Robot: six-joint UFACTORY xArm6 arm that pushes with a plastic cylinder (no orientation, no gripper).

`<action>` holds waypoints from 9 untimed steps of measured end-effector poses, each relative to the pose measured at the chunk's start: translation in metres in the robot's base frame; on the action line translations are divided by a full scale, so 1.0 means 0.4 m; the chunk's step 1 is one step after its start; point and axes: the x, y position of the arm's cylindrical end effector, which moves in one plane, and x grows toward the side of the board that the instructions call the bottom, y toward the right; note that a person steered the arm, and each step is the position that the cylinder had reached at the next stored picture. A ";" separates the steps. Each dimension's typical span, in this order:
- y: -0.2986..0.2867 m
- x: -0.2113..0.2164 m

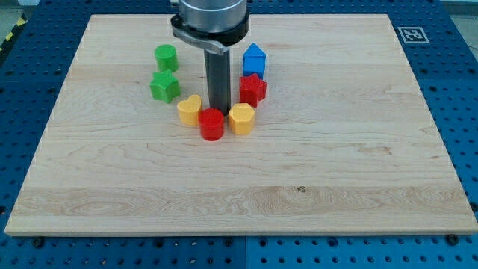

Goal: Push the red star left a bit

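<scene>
The red star [252,89] lies on the wooden board [336,164], a little above its middle. My tip [220,111] stands just to the left of the star, a small gap apart, at the top edge of a red cylinder [211,124]. A blue block with a pointed top [254,59] sits just above the star. A yellow hexagon-like block [241,118] sits just below the star.
A yellow heart-like block [190,110] lies left of my tip. A green star [164,87] and a green cylinder [166,57] lie further left. The blocks form a ring around the rod. A marker tag [410,33] sits at the board's top right corner.
</scene>
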 end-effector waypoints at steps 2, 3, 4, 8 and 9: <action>-0.025 -0.095; -0.034 -0.186; -0.045 -0.301; 0.244 -0.336; 0.272 -0.166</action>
